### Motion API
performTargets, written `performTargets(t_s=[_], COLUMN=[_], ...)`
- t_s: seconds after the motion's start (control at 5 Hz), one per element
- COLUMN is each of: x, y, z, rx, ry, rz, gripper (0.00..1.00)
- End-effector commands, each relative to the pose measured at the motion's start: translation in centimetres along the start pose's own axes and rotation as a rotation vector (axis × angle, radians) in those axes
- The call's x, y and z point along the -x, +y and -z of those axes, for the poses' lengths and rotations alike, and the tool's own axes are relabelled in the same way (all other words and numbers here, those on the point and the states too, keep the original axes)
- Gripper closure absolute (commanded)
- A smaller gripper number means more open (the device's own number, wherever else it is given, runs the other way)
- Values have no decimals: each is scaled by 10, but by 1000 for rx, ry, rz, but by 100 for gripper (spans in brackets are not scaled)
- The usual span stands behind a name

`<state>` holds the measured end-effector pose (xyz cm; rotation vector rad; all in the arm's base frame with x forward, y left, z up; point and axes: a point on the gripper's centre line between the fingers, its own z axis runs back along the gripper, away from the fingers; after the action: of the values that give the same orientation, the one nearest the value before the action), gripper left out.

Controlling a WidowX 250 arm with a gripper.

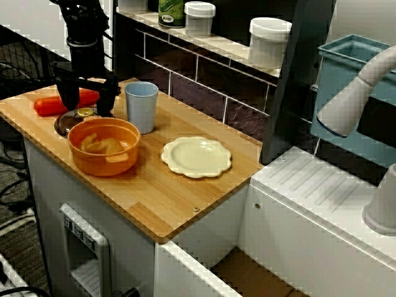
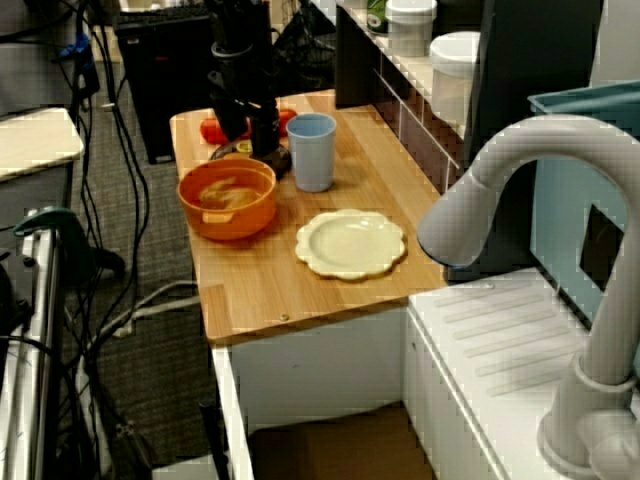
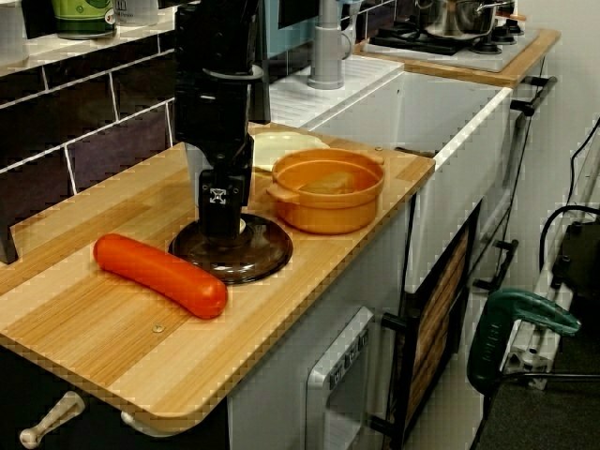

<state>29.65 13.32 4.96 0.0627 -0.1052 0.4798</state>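
Gripper (image 1: 86, 106) examined in three views: black, pointing straight down, its fingers standing apart with a clear gap, one on each side of the lid's knob (image 1: 85, 112). I find them not closed on the knob. In the low view from the counter's end one finger reaches down to the lid's top surface; whether it presses on it, I cannot tell.

Lid (image 3: 239, 258): round, dark brown and glossy, a shallow dome with a slightly raised rim, lying flat and right way up on the wooden counter (image 1: 161, 198). The knob sits at its centre, small and pale yellow-gold. The lid lies just beside the orange pot (image 1: 102, 166), on the side of the pot away from the plate. Their edges come very close, and I cannot confirm contact.

Orange pot: round, with small side handles, open, holding something pale yellow that is too unclear to identify.

Red sausage (image 3: 159, 275): long, smooth and glossy, lying flat beyond the lid as seen from the pot, just beside the lid's rim.

Blue cup (image 1: 142, 106): upright, just beside the pot on its wall-facing side, near my gripper.

Cream plate (image 1: 197, 156): scalloped edge, flat on the counter, near the pot on the side opposite the lid.
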Motion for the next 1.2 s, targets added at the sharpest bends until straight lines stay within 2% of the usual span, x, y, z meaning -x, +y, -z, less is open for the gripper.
performTargets(t_s=[0.0,1.0], x=[-9,-7], y=[1,4], z=[-6,3], rx=[-12,-27], ry=[-37,-5], rz=[8,15], gripper=[0,0])
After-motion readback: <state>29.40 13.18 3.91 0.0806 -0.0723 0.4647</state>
